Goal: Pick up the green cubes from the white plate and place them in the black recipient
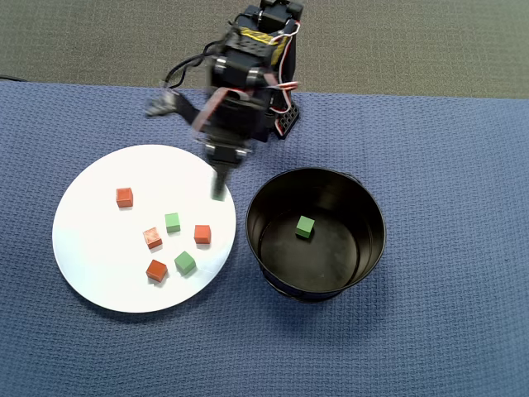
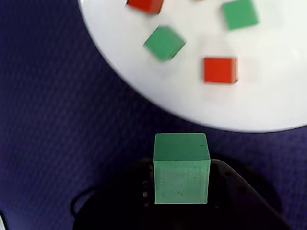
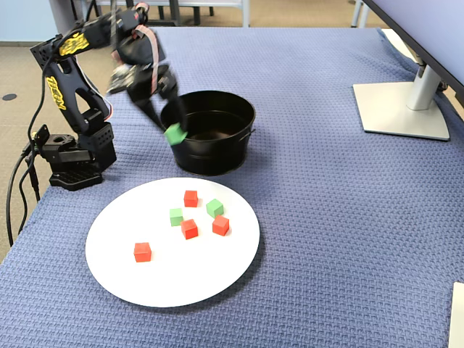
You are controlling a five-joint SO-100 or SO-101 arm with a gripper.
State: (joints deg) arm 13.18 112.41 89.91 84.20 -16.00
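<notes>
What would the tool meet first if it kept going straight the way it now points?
Probably the blue cloth beside the white plate rim. The tool, holding a green cube, aims down there in the wrist view; depth is unclear.

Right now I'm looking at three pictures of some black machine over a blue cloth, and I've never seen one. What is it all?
It is a small robot arm with a two-finger gripper. One picture looks straight down, one rides on the arm's wrist, one stands beside the table. The gripper holds a green cube between the white plate and the black pot. Two green cubes and four orange-red cubes lie on the plate. Another green cube sits in the pot. A monitor stand is at the side.
</notes>
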